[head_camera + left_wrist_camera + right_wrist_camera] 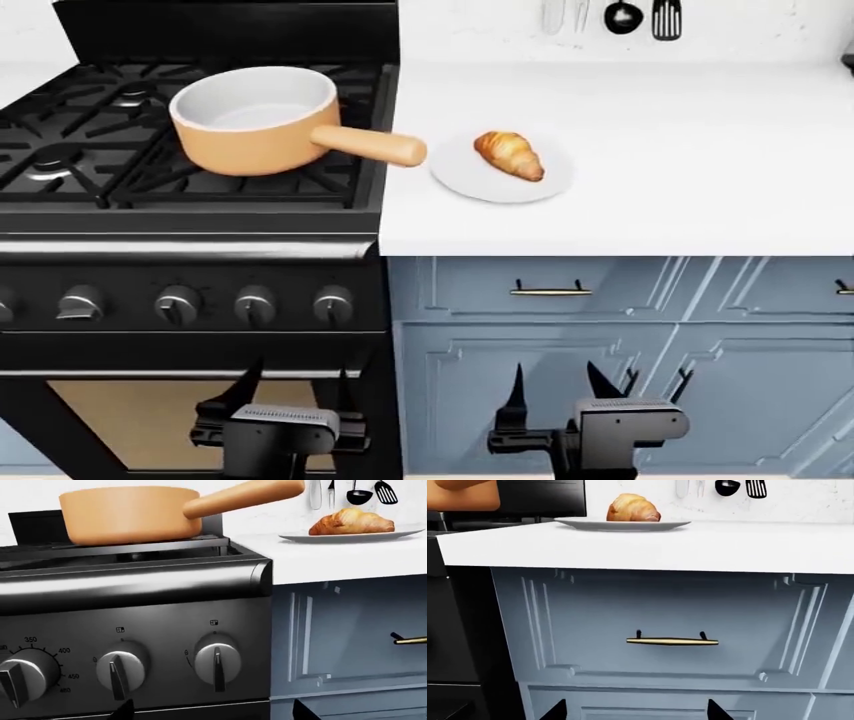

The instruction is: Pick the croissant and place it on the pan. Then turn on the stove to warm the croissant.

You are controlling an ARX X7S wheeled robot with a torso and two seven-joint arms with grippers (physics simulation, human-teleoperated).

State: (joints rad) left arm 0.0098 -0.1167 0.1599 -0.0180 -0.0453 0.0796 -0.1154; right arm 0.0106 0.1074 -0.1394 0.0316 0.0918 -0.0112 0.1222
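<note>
Croissant point(509, 155) lying on white plate point(534, 185), on white counter point(667, 150) just right of stove point(187, 260). Pan point(254, 125) upright on front right grate, empty, handle reaching over counter edge toward plate. Left gripper point(296, 385) low before oven door, fingers spread, holding nothing. Right gripper point(601, 385) low before blue cabinet drawer point(547, 290), fingers spread, holding nothing. Knobs point(254, 303) in row across stove front.
</note>
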